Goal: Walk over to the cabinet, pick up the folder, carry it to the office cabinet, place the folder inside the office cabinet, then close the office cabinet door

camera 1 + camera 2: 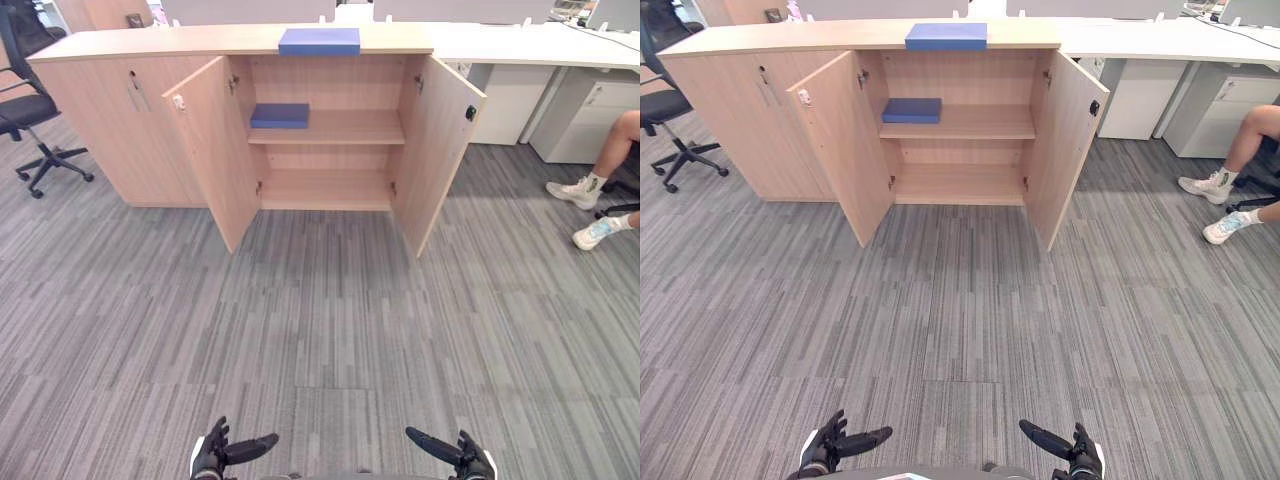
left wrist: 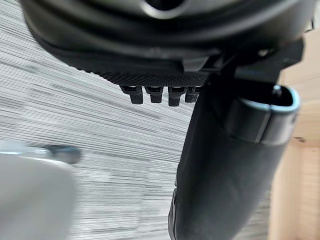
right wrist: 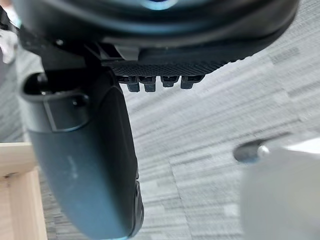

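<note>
Doors of the wooden office cabinet [image 1: 140, 46] are seen swung wide, the left door [image 1: 215, 150] and right door [image 1: 437, 150] both angled outward. 1 blue folder [image 1: 319, 41] is laid flat on the cabinet top; a 2nd blue folder [image 1: 280, 115] is laid at the left end of the upper shelf [image 1: 345, 128]. Well apart from the cabinet, across grey carpet [image 1: 320, 320], the left hand [image 1: 213, 455] and right hand [image 1: 466, 459] are held low, fingers relaxed and uncurled, nothing gripped. A person's legs [image 1: 600, 160] are seen at the right, an office chair [image 1: 25, 108] at the left.
</note>
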You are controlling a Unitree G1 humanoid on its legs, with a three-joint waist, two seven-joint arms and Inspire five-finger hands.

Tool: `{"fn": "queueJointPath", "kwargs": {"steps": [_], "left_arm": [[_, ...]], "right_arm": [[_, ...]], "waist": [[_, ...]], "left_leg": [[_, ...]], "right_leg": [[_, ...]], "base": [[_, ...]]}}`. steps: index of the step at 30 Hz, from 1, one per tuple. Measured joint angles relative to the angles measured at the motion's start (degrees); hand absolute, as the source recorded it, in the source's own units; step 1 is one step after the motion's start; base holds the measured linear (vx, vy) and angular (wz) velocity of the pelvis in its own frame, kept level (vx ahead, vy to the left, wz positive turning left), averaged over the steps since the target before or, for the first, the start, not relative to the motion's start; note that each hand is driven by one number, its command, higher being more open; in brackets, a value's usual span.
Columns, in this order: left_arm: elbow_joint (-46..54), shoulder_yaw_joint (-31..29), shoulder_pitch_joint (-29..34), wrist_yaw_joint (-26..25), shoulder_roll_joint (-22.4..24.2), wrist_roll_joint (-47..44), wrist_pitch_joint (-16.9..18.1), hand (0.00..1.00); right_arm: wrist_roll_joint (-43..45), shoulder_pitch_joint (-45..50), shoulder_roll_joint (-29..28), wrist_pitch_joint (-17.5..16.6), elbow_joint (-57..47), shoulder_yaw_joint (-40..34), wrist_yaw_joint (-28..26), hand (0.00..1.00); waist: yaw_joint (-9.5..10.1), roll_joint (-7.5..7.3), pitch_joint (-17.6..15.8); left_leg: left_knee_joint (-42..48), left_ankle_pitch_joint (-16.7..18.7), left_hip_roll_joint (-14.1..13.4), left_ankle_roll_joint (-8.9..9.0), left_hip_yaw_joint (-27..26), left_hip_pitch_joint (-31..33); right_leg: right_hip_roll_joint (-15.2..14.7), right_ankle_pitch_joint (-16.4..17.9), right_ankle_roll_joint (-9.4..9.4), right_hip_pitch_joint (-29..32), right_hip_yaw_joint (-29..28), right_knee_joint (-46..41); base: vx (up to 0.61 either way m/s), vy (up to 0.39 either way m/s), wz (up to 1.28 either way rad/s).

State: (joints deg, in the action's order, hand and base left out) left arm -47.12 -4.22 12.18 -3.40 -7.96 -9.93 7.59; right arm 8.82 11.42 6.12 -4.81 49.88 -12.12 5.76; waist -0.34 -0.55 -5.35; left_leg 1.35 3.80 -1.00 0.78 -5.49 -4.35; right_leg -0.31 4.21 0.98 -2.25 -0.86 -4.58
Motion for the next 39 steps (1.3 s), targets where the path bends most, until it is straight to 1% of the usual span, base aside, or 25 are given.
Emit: {"fn": "queueJointPath", "kwargs": {"steps": [3,8,12,16,18,19,20,21,22,23,24,25,26,27,29,30,31,32,33,34,35,36,37,38,39], "left_arm": [[2.1,-1.5,-0.2,0.0,-0.5,0.5,1.1,1.00],[2.9,-2.2,0.0,0.0,-0.6,0.5,1.1,1.00],[6.2,-2.6,0.7,0.0,-0.5,0.4,1.1,1.00],[7.1,-3.4,0.8,-0.2,0.0,-0.1,1.4,1.00],[9.7,-3.5,2.0,-0.3,0.6,-0.3,1.4,1.00],[11.7,-3.5,2.8,-0.3,0.9,-0.5,1.4,1.00],[12.5,-3.5,3.1,-0.3,1.1,-0.9,1.4,1.00],[14.4,-3.5,3.5,-0.4,1.4,-1.4,1.4,1.00],[14.6,-3.5,3.6,-0.4,1.4,-1.4,1.4,1.00],[15.2,-3.5,3.7,-0.5,1.4,-1.4,1.4,1.00],[15.3,-3.5,3.8,-0.5,1.4,-1.4,1.4,1.00],[15.8,-3.4,3.7,-0.6,0.9,-1.4,1.4,1.00],[15.7,-3.1,3.6,-0.8,0.2,-1.4,1.4,1.00],[15.7,-3.1,3.6,-1.0,0.0,-1.4,1.4,1.00],[15.4,-3.2,1.7,-1.7,-0.5,-1.4,1.4,1.00],[15.1,-3.1,-0.3,-1.8,-0.4,-1.4,1.4,1.00],[15.1,-3.1,-1.1,-1.8,-0.3,-1.4,1.5,1.00],[14.9,-3.1,-2.2,-1.8,-0.5,-1.4,1.8,1.00],[14.6,-3.0,-2.5,-1.7,-0.7,-1.4,1.9,1.00],[14.2,-3.0,-2.6,-1.7,-0.6,-1.4,1.9,1.00],[13.0,-3.1,-3.5,-1.7,0.5,-1.4,1.9,1.00],[12.7,-2.8,-4.2,-1.4,0.4,-1.3,1.9,1.00],[12.7,-2.5,-4.2,-1.4,0.9,-1.3,1.9,1.00],[12.6,-2.2,-3.5,-1.4,1.8,-1.3,1.9,1.00],[13.0,-2.2,-2.6,-1.2,2.5,-1.3,2.3,1.00]], "right_arm": [[-1.7,-0.3,0.4,0.0,-1.7,-1.2,-0.2,1.00],[-4.0,-0.8,0.9,-0.1,-3.5,-1.1,-1.1,1.00],[-4.5,-2.4,0.9,-0.1,-5.3,-1.0,-1.3,1.00],[-4.5,-3.5,1.0,-0.4,-6.7,-1.0,-1.4,1.00],[-4.2,-4.0,1.1,-0.4,-7.7,-1.0,-1.2,1.00],[-3.9,-4.2,1.2,-0.4,-8.4,-1.0,-0.9,1.00],[-3.9,-4.3,1.3,-0.4,-8.6,-1.0,-0.7,1.00],[-3.9,-4.2,1.5,-0.4,-8.6,-1.0,-0.6,1.00],[-3.8,-4.2,1.6,-0.4,-8.6,-1.0,-0.6,1.00],[-3.8,-4.3,1.7,-0.3,-9.0,-0.9,-0.6,1.00],[-3.7,-4.3,1.6,-0.3,-9.3,-0.8,-0.6,1.00],[-3.6,-4.1,1.4,-0.4,-10.3,-0.1,-0.6,1.00],[-3.5,-3.9,1.4,-0.3,-10.7,0.7,-0.8,1.00],[-3.5,-3.9,1.4,-0.3,-11.0,0.9,-0.7,1.00],[-3.4,-4.4,1.9,-0.4,-11.7,1.4,-0.6,1.00],[-3.4,-4.7,2.7,-0.4,-11.9,1.5,-0.6,1.00],[-3.4,-5.0,3.1,-0.4,-11.9,1.6,-0.6,1.00],[-3.4,-5.4,3.3,-0.5,-12.1,1.7,-0.6,1.00],[-3.4,-4.9,3.5,-0.8,-12.6,1.9,-0.6,1.00],[-3.4,-4.2,3.7,-1.0,-12.7,1.9,-0.6,1.00],[-3.4,-6.0,4.5,-0.7,-12.2,1.9,-0.5,1.00],[-3.4,-7.1,4.2,-0.8,-12.4,1.8,-0.7,1.00],[-3.4,-7.3,4.3,-0.9,-12.6,1.9,-0.7,1.00],[-3.4,-7.0,4.4,-0.9,-12.7,2.2,-0.8,1.00],[-3.2,-6.7,4.0,-1.0,-12.8,3.6,-0.6,1.00]], "waist": [[-0.55,-0.69,-0.9],[-0.62,-0.47,-1.2],[-0.52,-0.47,-2.6],[-0.38,-0.17,-3.0],[-0.38,0.33,-3.4],[-0.36,0.67,-3.6],[-0.30,0.81,-3.6],[0.06,0.81,-3.8],[0.02,0.73,-3.9],[0.02,0.90,-4.6],[0.19,1.22,-4.9],[-0.06,1.29,-5.6],[-0.57,1.35,-6.0],[-0.59,1.32,-6.1],[-0.83,1.83,-7.4],[-1.19,3.01,-8.1],[-1.48,3.63,-8.5],[-2.26,4.13,-8.8],[-2.51,3.48,-8.8],[-2.97,3.36,-8.6],[-2.92,5.77,-9.0],[-3.42,4.79,-9.0],[-3.46,4.72,-9.2],[-3.43,4.54,-9.4],[-2.82,3.98,-9.9]], "left_leg": [[-1.2,-0.1,0.3,0.01,-0.1,-1.2],[-1.4,0.1,0.7,0.33,-0.3,-1.5],[-0.8,0.8,0.7,0.56,-1.3,-1.4],[2.6,3.1,0.6,-0.24,-2.1,1.2],[6.3,5.9,0.3,-0.51,-3.0,3.7],[8.6,7.5,0.2,-1.27,-3.2,5.3],[9.8,8.3,0.3,-1.49,-3.3,6.0],[13.5,11.2,0.9,-2.14,-3.6,7.3],[14.0,11.8,1.0,-2.48,-3.5,7.3],[15.2,13.5,1.4,-3.03,-3.2,6.9],[15.6,14.0,1.4,-3.49,-3.0,6.5],[15.7,14.8,1.6,-4.61,-2.6,4.8],[15.4,15.9,1.8,-5.05,-1.7,2.7],[15.1,16.4,1.8,-5.12,-1.3,1.8],[12.4,16.4,1.1,-4.53,0.1,-2.2],[10.1,16.3,-0.6,-4.39,1.7,-4.3],[8.8,16.2,-1.7,-4.19,2.3,-5.2],[7.1,15.6,-2.9,-2.32,3.3,-6.7],[6.4,15.8,-3.1,-0.15,3.6,-8.7],[6.6,16.5,-3.4,1.09,3.9,-10.0],[9.1,16.0,-5.8,3.20,3.7,-9.6],[14.8,12.3,-5.0,6.90,3.4,-7.2],[19.0,9.5,-4.9,6.92,3.3,-5.9],[29.8,1.9,-5.1,7.40,3.1,-3.1],[44.1,-0.3,-7.4,7.60,2.1,1.7]], "right_leg": [[-0.3,-0.2,0.25,-1.1,0.0,1.4],[-0.8,-0.3,0.44,-1.4,0.1,2.0],[-0.8,-0.3,0.45,-1.5,-0.1,2.0],[-0.9,-0.1,0.65,-0.2,-0.4,1.9],[-0.9,0.6,1.41,1.1,-0.9,1.2],[-1.0,2.2,2.18,2.7,-1.1,-0.7],[-1.2,3.3,2.50,3.6,-1.1,-2.3],[-2.3,8.0,4.28,6.7,-0.8,-9.6],[-2.5,8.6,4.42,7.1,-0.7,-11.0],[-3.3,9.9,5.31,9.6,0.1,-18.8],[-3.5,10.0,5.40,11.5,1.0,-23.8],[-4.2,10.1,6.40,16.5,2.5,-34.9],[-4.4,11.9,5.05,19.0,3.6,-39.2],[-4.6,12.5,4.41,19.9,4.2,-39.3],[-4.5,13.1,2.26,23.2,8.4,-35.1],[-3.2,12.2,0.94,25.6,10.9,-30.9],[-2.3,11.3,0.40,26.7,12.2,-28.4],[-0.8,6.0,0.43,28.4,12.9,-20.0],[-0.4,-3.5,-0.74,28.5,12.0,-12.5],[-0.7,-10.7,-2.88,27.9,11.4,-12.6],[0.6,-7.4,-4.49,28.3,13.4,-16.8],[-0.6,-3.7,-4.17,28.0,13.4,-19.2],[-0.8,-2.7,-4.23,26.5,13.5,-19.3],[-1.0,-0.9,-4.31,20.7,13.5,-16.7],[0.1,-0.3,-4.24,13.4,13.5,-11.6]], "base": [[0.11,0.038,0.00],[0.07,0.027,0.00],[0.01,0.006,-0.05],[-0.03,0.003,-0.10],[-0.03,0.029,-0.17],[0.00,0.037,-0.13],[0.06,0.071,-0.05],[0.09,0.069,0.01],[0.12,0.075,0.01],[0.12,0.079,0.00],[0.13,0.088,0.07],[0.29,0.120,0.20],[0.32,0.084,0.24],[0.55,0.074,0.31],[0.51,0.004,0.44],[0.41,-0.047,0.57],[0.55,-0.081,0.77],[0.62,-0.106,0.69],[0.67,-0.122,0.71],[0.70,-0.132,0.39],[0.64,-0.148,0.30],[0.62,-0.160,0.18],[0.62,-0.194,0.32],[0.64,-0.194,0.26],[0.65,-0.175,0.15]]}}
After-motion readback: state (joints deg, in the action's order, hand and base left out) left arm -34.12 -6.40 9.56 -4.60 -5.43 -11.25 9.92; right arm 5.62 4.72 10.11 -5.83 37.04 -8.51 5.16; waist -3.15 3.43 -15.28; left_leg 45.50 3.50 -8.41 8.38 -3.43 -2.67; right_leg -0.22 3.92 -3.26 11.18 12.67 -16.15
